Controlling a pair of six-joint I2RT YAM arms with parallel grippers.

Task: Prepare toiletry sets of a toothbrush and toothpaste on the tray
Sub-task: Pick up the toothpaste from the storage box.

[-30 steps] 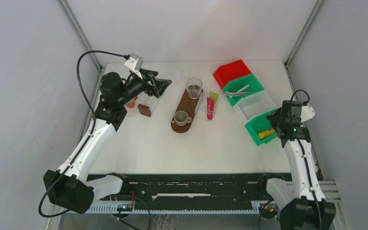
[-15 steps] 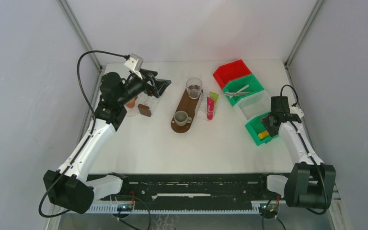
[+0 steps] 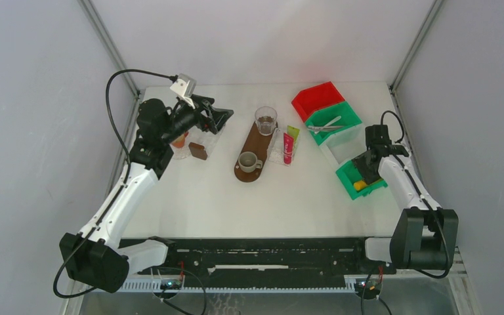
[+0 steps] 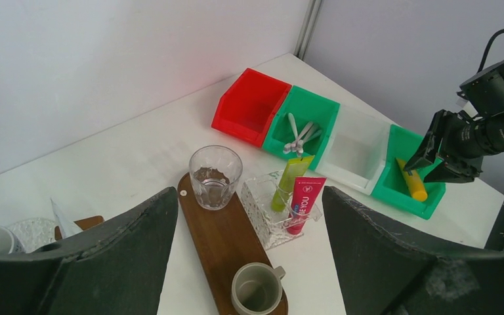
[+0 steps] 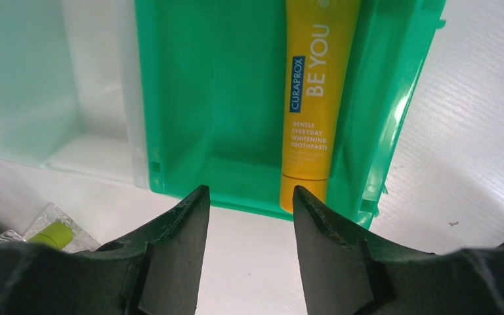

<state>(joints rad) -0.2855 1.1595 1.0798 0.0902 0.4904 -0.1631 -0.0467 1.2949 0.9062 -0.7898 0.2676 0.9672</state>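
Observation:
A wooden tray (image 3: 257, 139) holds a glass (image 3: 266, 120) and a grey mug (image 3: 248, 161). Beside it a clear holder carries the pink-red toothpaste (image 3: 288, 148) and the lime green toothpaste (image 3: 293, 132); both also show in the left wrist view (image 4: 303, 200) (image 4: 291, 180). Toothbrushes (image 3: 325, 126) lie in the far green bin. My right gripper (image 3: 365, 172) (image 5: 249, 197) is open and empty over the near green bin (image 5: 223, 98), next to a yellow toothpaste tube (image 5: 312, 98). My left gripper (image 3: 221, 118) (image 4: 249, 197) is open and empty, raised left of the tray.
A red bin (image 3: 317, 98) and a white bin (image 3: 351, 144) stand in the row with the green bins. A brown block (image 3: 198, 151) and small clear dishes (image 3: 180, 143) lie under the left arm. Side walls stand close to the table edges.
My right arm has moved slightly sideways and lower over the near green bin. The left arm has barely moved.

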